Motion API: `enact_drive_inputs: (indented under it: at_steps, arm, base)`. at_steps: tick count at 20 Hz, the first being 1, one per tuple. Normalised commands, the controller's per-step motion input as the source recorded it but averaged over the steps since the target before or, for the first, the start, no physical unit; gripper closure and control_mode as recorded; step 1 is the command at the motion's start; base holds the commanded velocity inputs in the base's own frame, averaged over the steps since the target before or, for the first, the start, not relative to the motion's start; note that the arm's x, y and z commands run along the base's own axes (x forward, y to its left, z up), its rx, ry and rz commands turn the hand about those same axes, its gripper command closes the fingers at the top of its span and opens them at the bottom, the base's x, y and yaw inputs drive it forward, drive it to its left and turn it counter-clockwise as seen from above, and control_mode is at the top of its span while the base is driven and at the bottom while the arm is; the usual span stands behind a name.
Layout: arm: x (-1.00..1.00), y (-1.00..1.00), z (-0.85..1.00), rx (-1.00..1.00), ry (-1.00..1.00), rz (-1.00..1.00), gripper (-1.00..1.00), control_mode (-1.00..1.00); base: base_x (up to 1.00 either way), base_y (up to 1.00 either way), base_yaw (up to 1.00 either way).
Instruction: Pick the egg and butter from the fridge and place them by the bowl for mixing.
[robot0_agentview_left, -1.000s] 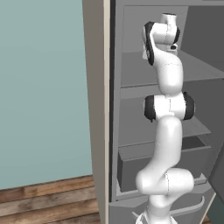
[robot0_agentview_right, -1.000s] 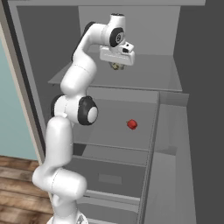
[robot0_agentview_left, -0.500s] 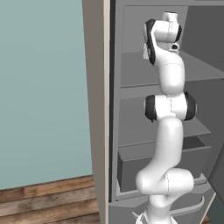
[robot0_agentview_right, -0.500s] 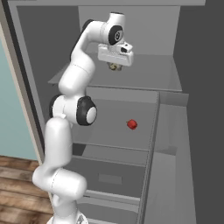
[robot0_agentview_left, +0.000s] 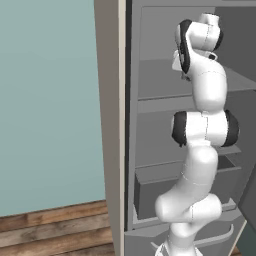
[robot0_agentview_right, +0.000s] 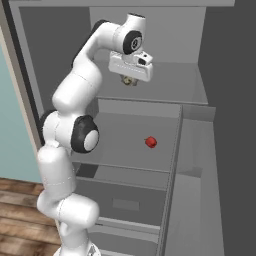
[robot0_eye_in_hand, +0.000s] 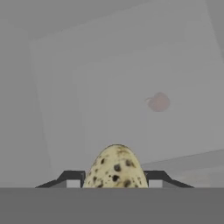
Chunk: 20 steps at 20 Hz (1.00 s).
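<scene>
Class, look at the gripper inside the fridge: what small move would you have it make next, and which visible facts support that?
Probably draw the arm back out of the fridge, staying level. The gripper is already shut on the speckled egg and sits above the upper shelf, so the egg seems lifted clear.

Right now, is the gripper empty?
No, in the hand view the gripper is closed on a speckled egg between its fingertips.
</scene>
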Motion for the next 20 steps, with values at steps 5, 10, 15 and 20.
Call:
enact_drive_inputs:
  at_steps: [5,10,15,20]
  arm:
    - [-0.92,0.24,-0.28,0.00,-0.21,0.00,1.00,-1.00]
    - [-0.76,0.18,-0.01,0.00,-0.03,0.00,1.00,-1.00]
    - [-0.78,0.01,0.08,0.00,0.07,0.00,1.00,-1.00]
    - [-0.92,0.12,-0.02,-0.02,0.00,-0.03,1.00,-1.00]
  base:
    - [0.00,0.00,0.00]
    - [0.00,0.00,0.00]
    - [0.00,0.00,0.00]
    - [0.00,0.00,0.00]
